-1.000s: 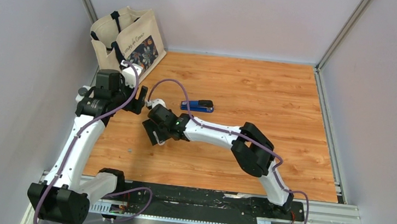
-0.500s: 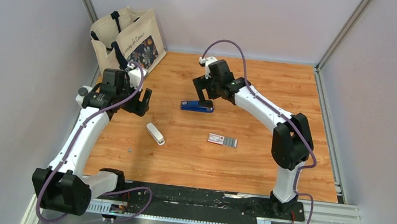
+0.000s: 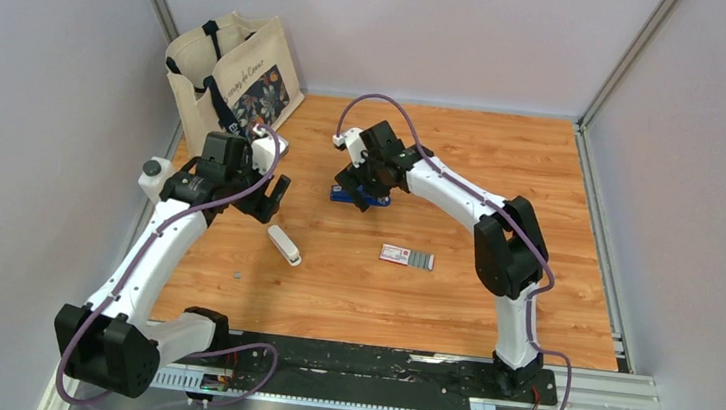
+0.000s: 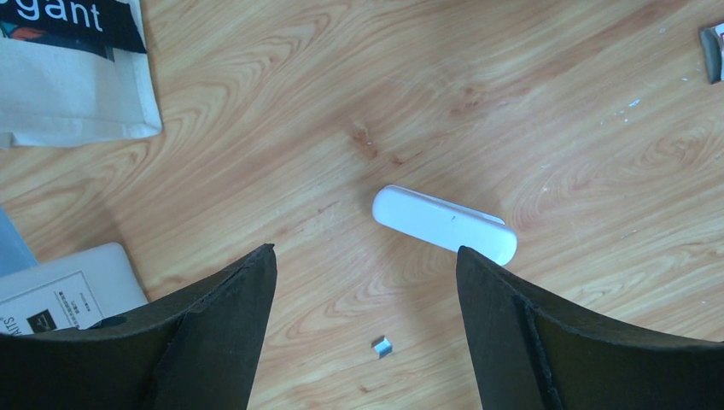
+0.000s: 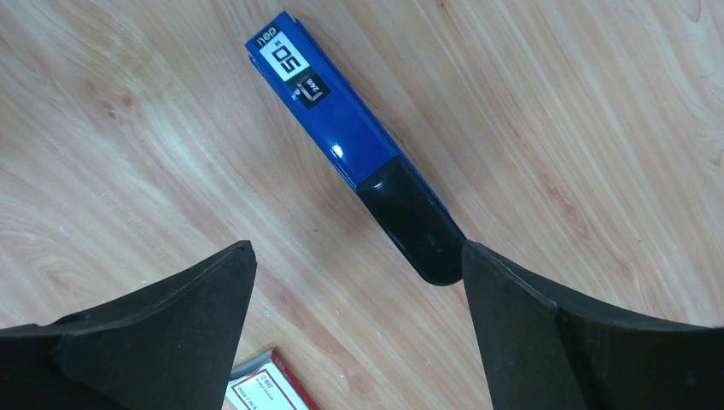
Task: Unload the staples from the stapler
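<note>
Overhead view of a wooden table walled by pale panels, with two white-and-black robot arms reaching in from the near edge. The stapler, slim and bright blue with a black end, lies closed and flat on the wood toward the far middle of the table. The right gripper hangs directly above it, jaws spread wide and clamped on nothing. From its wrist camera the stapler runs diagonally, its black end close by the tip of one finger (whether they touch is hard to tell). A corner of a red-and-white staple box shows at the bottom of that view. From overhead the box lies on the wood, nearer the arm bases than the stapler and apart from it.

The left gripper is poised over the left part of the table, jaws also wide apart and empty. Beneath it lies a white bar-shaped item, flat on the wood, with a tiny metal scrap near it. A cream tote bag with dark straps and a floral print stands in the far left corner, and a white printed item lies near it.
</note>
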### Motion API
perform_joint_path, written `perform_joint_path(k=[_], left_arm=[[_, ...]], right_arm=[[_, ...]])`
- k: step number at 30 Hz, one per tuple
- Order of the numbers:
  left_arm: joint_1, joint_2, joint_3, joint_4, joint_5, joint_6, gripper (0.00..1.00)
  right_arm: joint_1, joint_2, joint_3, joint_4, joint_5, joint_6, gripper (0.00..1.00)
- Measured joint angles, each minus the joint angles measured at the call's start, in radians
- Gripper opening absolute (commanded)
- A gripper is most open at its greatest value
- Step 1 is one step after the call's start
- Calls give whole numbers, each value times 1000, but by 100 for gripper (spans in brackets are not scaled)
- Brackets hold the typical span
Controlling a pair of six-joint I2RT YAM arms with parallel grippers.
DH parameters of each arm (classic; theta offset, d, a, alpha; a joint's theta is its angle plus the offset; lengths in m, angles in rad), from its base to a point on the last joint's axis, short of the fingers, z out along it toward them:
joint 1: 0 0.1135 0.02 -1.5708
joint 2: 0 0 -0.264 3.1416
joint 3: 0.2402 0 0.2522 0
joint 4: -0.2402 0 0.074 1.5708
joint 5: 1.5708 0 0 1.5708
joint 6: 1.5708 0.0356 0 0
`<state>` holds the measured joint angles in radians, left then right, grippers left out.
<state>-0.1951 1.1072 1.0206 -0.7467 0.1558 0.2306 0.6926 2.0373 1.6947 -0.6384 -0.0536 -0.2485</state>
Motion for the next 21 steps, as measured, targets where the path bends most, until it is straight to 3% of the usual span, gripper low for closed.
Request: perform_joint_path(k=[13,16,17,21], left_arm=[[-33,6,-3,-21,-27,22,82],[-33,-3,-7,-20,-26,27,78],[-33,-5,-10,-20,-26,27,77],[-33,-10,-26,-19,-26,33,77]], right_arm=[[-5,136,29,14,60,-52,84],[-6,136,28,18,66,-51,70],[-7,136,28,23,70,-50,61],[-9,133,20,35,78,-37,40]])
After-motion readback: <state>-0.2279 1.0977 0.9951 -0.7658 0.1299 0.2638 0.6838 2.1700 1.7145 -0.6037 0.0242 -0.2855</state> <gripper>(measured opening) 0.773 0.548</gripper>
